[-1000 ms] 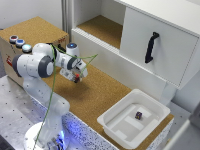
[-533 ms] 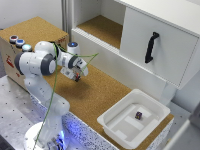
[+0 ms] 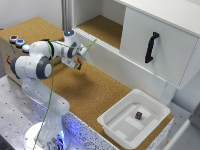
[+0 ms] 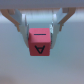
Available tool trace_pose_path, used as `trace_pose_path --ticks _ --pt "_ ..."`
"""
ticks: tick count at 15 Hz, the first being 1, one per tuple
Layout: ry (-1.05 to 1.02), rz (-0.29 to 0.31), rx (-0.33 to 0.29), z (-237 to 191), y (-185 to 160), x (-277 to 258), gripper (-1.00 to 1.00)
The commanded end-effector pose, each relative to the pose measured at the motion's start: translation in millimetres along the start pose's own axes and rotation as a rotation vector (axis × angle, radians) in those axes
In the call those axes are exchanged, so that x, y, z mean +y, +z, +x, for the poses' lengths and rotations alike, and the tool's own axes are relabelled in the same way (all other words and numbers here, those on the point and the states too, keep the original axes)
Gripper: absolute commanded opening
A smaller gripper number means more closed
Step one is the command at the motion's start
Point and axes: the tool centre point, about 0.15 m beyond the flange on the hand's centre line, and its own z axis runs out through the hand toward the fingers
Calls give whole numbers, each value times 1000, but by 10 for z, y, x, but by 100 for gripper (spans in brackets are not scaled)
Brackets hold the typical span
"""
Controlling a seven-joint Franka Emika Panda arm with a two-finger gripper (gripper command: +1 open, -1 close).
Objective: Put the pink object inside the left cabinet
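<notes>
My gripper [image 3: 79, 60] is shut on the pink object [image 4: 40, 43], a small pinkish-red cube with a letter A on its face. In the wrist view the fingers [image 4: 22, 26] clamp it from both sides. In the exterior view the pink object [image 3: 78, 62] is a tiny red spot at the fingertips, held above the cork counter. The left cabinet [image 3: 101, 26], open-fronted with a cork floor and white walls, lies just beyond the gripper, behind a white ledge.
A white door with a black handle [image 3: 151, 47] closes the compartment on the exterior view's right. A white tray [image 3: 121, 131] on the counter holds a small dark purple cube [image 3: 138, 115]. Coloured buttons [image 3: 19, 42] sit at the exterior view's left. A green cable loops over the arm.
The gripper, still holding the pink object, has risen slightly and moved closer to the left cabinet's opening.
</notes>
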Motion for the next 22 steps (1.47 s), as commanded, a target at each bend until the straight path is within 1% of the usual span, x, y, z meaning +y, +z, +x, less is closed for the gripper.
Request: trace_pose_path --ticks 1,2,3,5,6,7,8,10,12,13,17,19,21,22 --pt "-25 2 -125 1489 16 23 -100" --pt "-9 12 -146 1641 123 59 -100" --pt "-3 -6 -164 1783 256 71 -100" --pt "9 -39 -174 1971 478 59 -100" --pt "-5 -44 -174 2032 536 49 -100" --pt "-14 -69 -179 2051 625 10 -100" --pt "-13 -78 -189 2040 684 -10 -100" --pt "1 -111 -175 1960 714 -26 -100" --pt "15 -123 -162 1850 708 53 -100" --pt "23 -117 -159 1777 727 44 -100" --pt "7 -125 -187 1571 923 35 -100" --pt "-8 -147 -204 1516 1068 9 -100" --pt "-14 -169 -189 1539 1163 -9 -100" --pt "-15 -172 -168 1583 1185 -5 -100"
